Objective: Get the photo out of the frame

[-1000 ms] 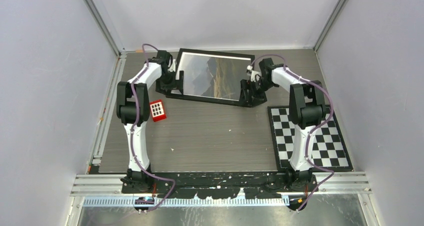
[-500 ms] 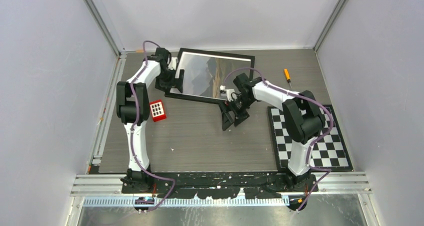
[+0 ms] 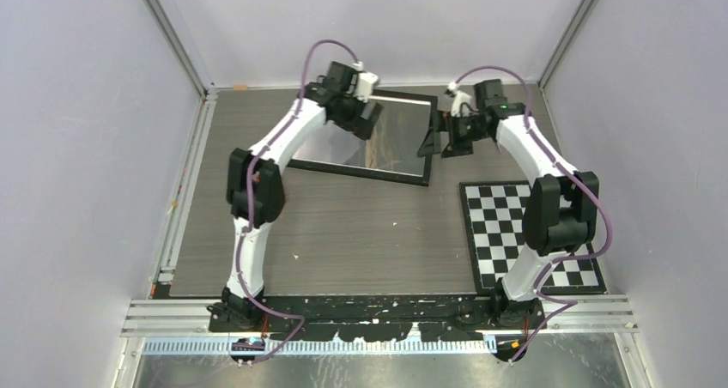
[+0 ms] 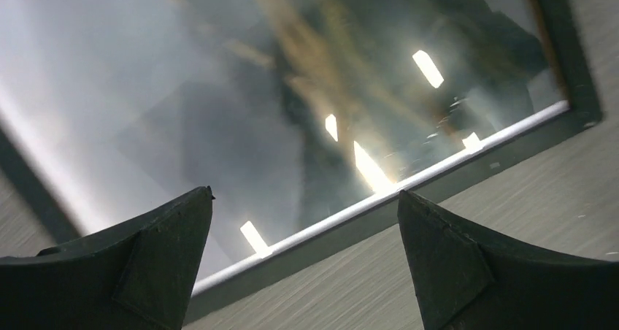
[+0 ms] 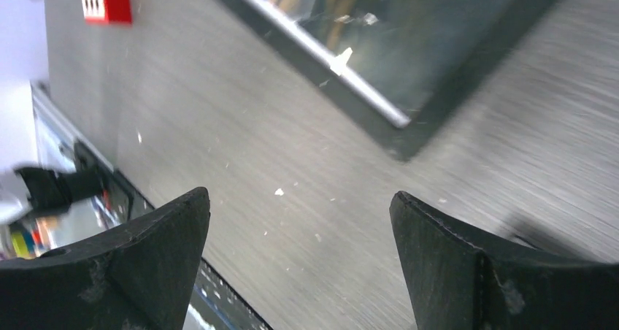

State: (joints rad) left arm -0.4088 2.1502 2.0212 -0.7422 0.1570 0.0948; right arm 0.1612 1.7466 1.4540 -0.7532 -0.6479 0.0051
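On the far half of the bench (image 3: 360, 233), the frame (image 3: 360, 172) lay flat with its glazed face upward and the photo (image 3: 391, 143) inside it. In the top view its far-left corner was covered by the left arm. The left part of the print was washed out by glare, so only the darker hills at the right could be read. In the left wrist view the print was blurred and crossed by bright lamp reflections. Its white border and the dark rim ran slantwise across the picture, and the rest of the frame was cut off. The right wrist view was smeared by motion. It showed a single corner of the frame and a red block (image 5: 106, 0) cut by the upper edge. The checkerboard (image 3: 494, 225) at the near right was partly covered by the right arm. The left tool (image 4: 304, 193) hung over the glass near the frame's near edge, its two fingers spread wide and empty. No contact with the glass could be made out. The right tool (image 5: 299, 193) was likewise released, with its fingers wide apart and gripping nothing, above bare bench beside the frame's right edge. From above it appeared close to that rim, but whether it touched the rim could not be told.
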